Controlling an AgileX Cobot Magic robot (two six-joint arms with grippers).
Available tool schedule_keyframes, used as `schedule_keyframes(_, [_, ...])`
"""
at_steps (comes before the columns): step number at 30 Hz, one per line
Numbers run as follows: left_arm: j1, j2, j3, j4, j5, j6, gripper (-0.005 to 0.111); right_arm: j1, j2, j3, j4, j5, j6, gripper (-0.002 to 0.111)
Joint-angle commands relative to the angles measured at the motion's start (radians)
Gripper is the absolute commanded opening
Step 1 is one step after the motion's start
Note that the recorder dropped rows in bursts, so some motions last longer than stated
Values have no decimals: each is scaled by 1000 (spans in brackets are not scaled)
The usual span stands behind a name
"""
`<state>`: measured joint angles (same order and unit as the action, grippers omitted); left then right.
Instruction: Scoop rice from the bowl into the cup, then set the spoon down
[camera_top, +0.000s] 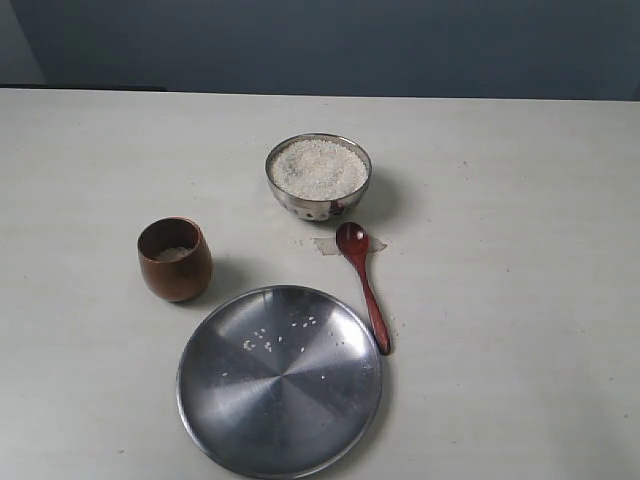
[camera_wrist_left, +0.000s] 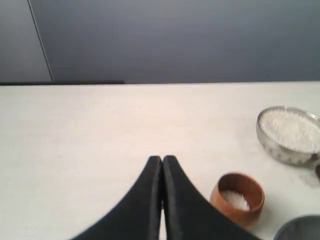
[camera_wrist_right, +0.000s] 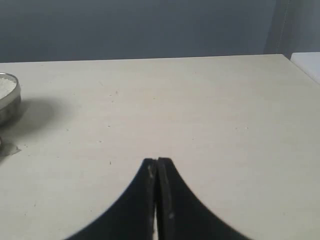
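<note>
We see the left end effector with its two dark fingers pressed together tip to tip and nothing between them, poised over a bare stretch of the pale worktop. The right end effector is the same: fingers closed flat against each other, gripping nothing, over open worktop well apart from the task's things. Nearest the left end effector in its wrist view is the cup, a glossy brown wooden one standing upright, with a little rice at its bottom. Beyond the cup sits the bowl, small, round and of shiny steel, filled nearly to its rim with a pale heap of rice; the right wrist view catches only its edge. In the exterior view the bowl stands toward the far middle of the worktop and the cup to its left and nearer the camera, the two well apart. The spoon lies flat on the worktop, free of both end effectors, its round head just in front of the bowl on a small shiny patch and its handle running toward the camera. The handle's end lies just beside the right rim of a large flat steel plate; we cannot tell whether they touch. A few loose grains are scattered on the plate, and a few more lie on the worktop near the bowl.
</note>
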<state>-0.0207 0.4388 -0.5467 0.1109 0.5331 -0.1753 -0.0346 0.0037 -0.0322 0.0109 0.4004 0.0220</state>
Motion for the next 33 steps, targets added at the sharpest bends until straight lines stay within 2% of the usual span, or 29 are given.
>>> schedule_keyframes(1, [-1, 160, -104, -59, 130, 122, 0, -5, -4, -4, 0, -7, 1, 0])
schedule_keyframes(4, [-1, 258, -150, -77, 171, 131, 0, -5, -4, -4, 0, -7, 1, 0])
schedule_keyframes(10, [-1, 388, -181, -93, 169, 131, 0, -5, -4, -4, 0, -7, 1, 0])
schedule_keyframes(33, [-1, 398, -181, -91, 166, 131, 0, -5, -4, -4, 0, -5, 1, 0])
